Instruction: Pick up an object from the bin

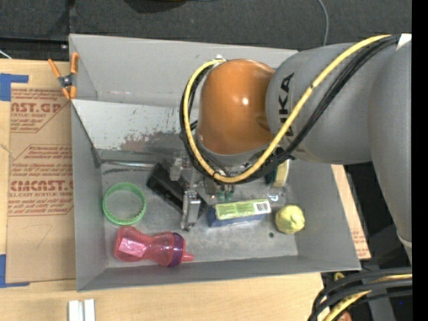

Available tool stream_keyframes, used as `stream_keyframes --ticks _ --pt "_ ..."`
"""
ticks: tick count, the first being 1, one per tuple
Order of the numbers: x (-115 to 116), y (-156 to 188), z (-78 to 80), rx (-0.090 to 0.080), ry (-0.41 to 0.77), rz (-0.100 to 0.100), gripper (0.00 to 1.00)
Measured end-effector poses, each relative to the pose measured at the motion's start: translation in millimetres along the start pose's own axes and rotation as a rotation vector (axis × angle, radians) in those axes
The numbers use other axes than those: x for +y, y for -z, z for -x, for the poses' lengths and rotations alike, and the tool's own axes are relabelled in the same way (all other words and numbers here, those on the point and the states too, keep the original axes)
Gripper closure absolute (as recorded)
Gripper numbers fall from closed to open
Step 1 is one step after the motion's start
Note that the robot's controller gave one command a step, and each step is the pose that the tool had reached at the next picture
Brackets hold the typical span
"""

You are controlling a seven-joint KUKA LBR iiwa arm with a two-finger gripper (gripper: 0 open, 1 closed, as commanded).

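Note:
My gripper (191, 211) hangs low in the middle of the bin, under the arm's orange cover. Just left of it lies a black flat object (162, 182), partly hidden by the gripper body. Immediately to its right lies a blue packet with a green label (241, 210), flat on the floor. A pink bottle with a purple cap (150, 247) lies on its side below the gripper, near the front wall.
A green ring (124, 204) lies flat at the left. A yellow-green ball (289, 219) rests at the right, beside the packet. The arm and its cables cover the bin's right and back parts.

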State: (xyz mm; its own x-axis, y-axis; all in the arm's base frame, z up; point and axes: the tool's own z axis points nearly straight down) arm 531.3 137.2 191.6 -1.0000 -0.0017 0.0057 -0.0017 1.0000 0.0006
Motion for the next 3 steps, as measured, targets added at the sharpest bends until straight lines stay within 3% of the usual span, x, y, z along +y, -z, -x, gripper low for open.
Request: stream_keyframes --ticks 1,2,3 --pt "-0.6 3.3 1.8 -0.007 -0.002 0.001 0.00" --pt "38.0 -111.6 -44.2 0.003 0.215 -0.001 0.00" --pt "29.6 -96.4 -37.1 -0.006 0.210 0.002 0.00"
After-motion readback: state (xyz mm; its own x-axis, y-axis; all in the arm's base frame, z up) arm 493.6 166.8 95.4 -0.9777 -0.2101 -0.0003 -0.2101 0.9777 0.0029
